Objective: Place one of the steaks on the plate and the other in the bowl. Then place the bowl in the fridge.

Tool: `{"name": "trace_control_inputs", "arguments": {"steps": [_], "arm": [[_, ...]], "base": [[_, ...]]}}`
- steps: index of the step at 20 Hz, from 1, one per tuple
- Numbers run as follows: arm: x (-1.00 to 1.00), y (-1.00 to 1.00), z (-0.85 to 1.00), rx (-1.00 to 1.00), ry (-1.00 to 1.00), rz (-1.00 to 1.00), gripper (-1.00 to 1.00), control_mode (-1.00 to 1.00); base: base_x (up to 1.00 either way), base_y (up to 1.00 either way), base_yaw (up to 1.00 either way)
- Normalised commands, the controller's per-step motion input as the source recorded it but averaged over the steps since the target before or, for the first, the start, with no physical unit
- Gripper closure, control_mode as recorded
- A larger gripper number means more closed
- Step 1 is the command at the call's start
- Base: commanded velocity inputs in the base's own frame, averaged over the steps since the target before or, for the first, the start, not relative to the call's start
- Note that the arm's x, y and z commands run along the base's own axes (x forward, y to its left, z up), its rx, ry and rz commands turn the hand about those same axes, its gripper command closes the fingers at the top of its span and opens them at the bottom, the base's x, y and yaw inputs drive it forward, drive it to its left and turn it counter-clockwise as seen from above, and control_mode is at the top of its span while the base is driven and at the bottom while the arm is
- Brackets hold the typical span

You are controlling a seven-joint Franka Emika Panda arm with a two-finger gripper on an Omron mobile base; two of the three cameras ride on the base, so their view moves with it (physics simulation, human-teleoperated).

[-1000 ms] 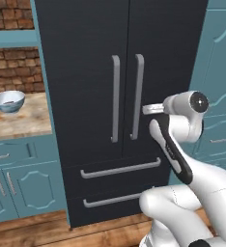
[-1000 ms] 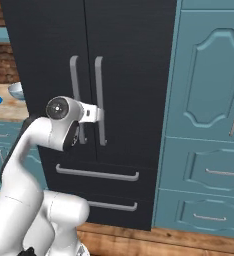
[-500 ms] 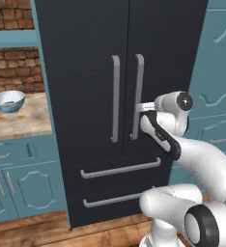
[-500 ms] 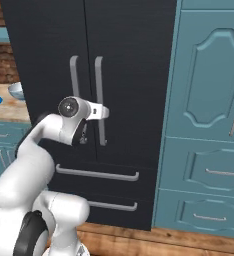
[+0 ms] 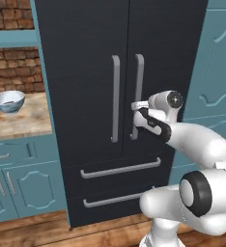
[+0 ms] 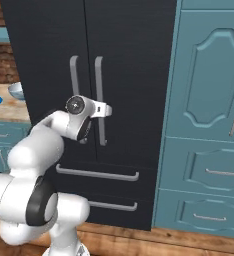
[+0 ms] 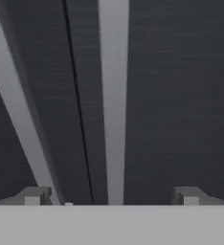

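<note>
Gripper (image 7: 111, 196) jaws spread wide, empty, straddling the right grey vertical handle (image 5: 137, 96) of the tall black fridge (image 5: 86, 72), doors closed. Small white patterned bowl (image 5: 7, 101) sits on the wooden counter (image 5: 23, 123), left, beneath brick wall (image 5: 13, 70).

The gripper (image 7: 111, 196) faces the black fridge (image 7: 181, 95) doors (both closed). One grey handle (image 7: 114, 95) runs between its wide-apart fingertips (image 7: 188, 195).
</note>
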Motion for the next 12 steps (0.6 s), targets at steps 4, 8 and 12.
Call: {"name": "trace_control_inputs", "arguments": {"steps": [4,8,12], "arm": [[0.53,0.0,-0.23,0.0,0.0,0.0,-1.0,-1.0],[0.54,0.0,-0.19,0.0,0.0,0.0,-1.0,-1.0],[0.51,0.0,-0.15,0.01,0.03,0.0,-1.0,-1.0]], "base": [[0.0,0.0,0.0],[0.0,0.0,0.0],[0.0,0.0,0.0]]}}
